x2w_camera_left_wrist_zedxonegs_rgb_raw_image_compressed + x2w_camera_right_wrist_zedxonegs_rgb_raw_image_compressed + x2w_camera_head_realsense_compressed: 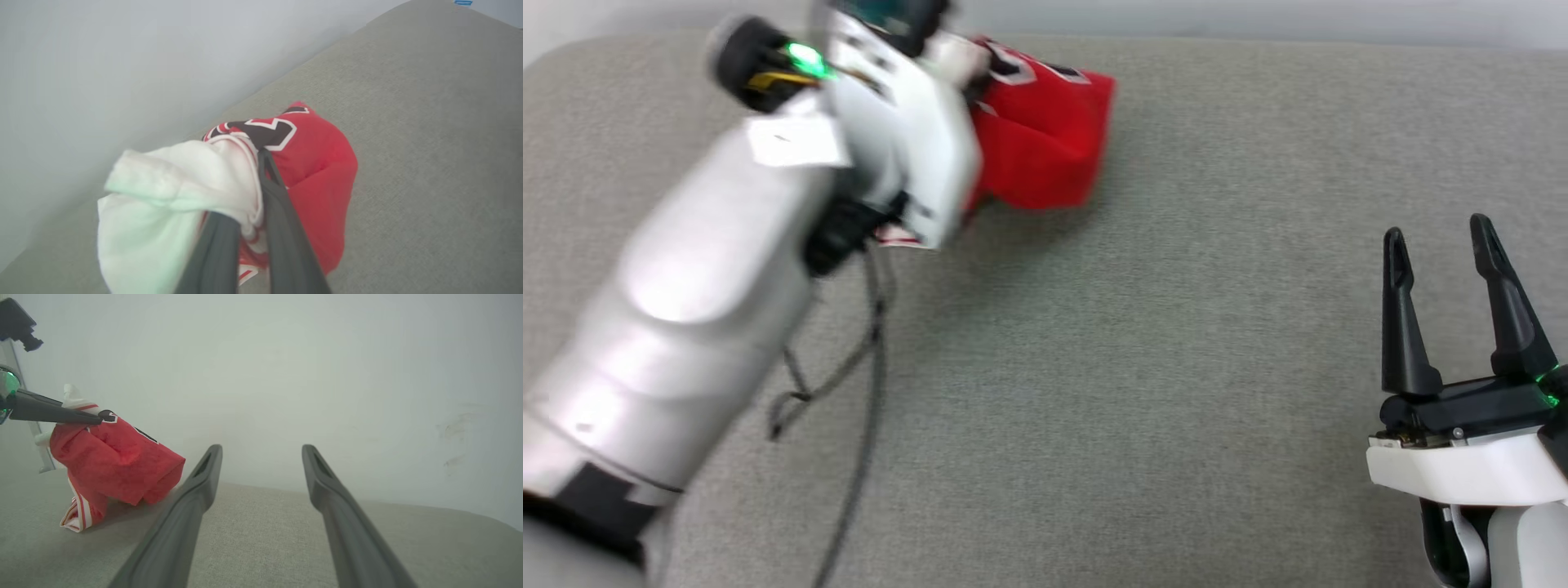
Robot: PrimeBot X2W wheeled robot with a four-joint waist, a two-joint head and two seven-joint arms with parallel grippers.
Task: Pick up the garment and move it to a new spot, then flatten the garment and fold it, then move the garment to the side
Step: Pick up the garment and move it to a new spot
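Left gripper (97, 419) clenched on the white sleeve of the bunched garment (118, 465), whose lower hem touches the grey cushion (1176, 367); right gripper (1437, 232) spread empty, well apart.

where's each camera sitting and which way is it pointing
Head view: on the head, looking forward and down at the grey cushion; left forearm and open right fingers show.
Left wrist view: on the left wrist, looking along the left fingers, shut on the garment.
Right wrist view: on the right wrist, looking low across the cushion toward the wall, past its own fingers.
Shared: all three show the garment.
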